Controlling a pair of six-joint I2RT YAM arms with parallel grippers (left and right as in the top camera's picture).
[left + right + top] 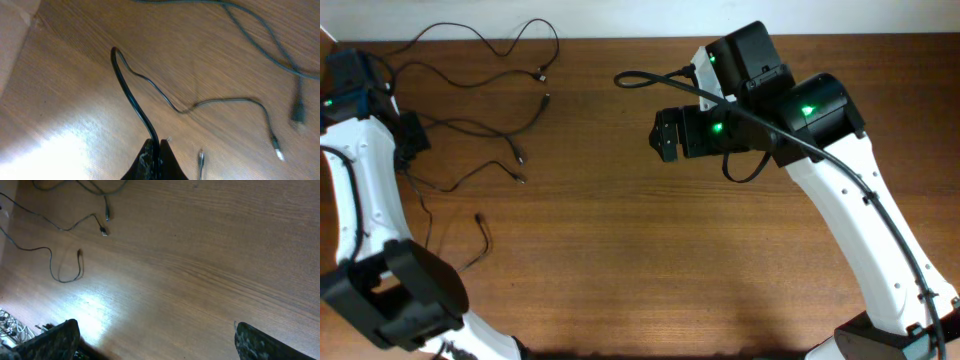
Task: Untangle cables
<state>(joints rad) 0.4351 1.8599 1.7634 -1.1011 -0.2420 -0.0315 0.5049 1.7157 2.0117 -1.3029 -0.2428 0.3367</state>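
The three thin black cables (470, 125) are lying on the left part of the wooden counter (720, 250), spreading from its far left edge toward the middle. Their small plugs are resting apart from each other. One end is making a loose loop alone, nearer to the front left corner. Close to the left arm some strands seem to be crossing each other, but I cannot tell exactly which ones. The left fingers (156, 154) are pressing together on one cable (129, 92) near the left edge of the counter. In the left wrist view this cable is rising from the fingers, bending sharply, and then running along the wood to a plug (276, 150). The right fingers (664, 135) are hovering over bare wood around the middle of the counter, well apart from the cables. In the right wrist view they are standing wide, holding nothing.
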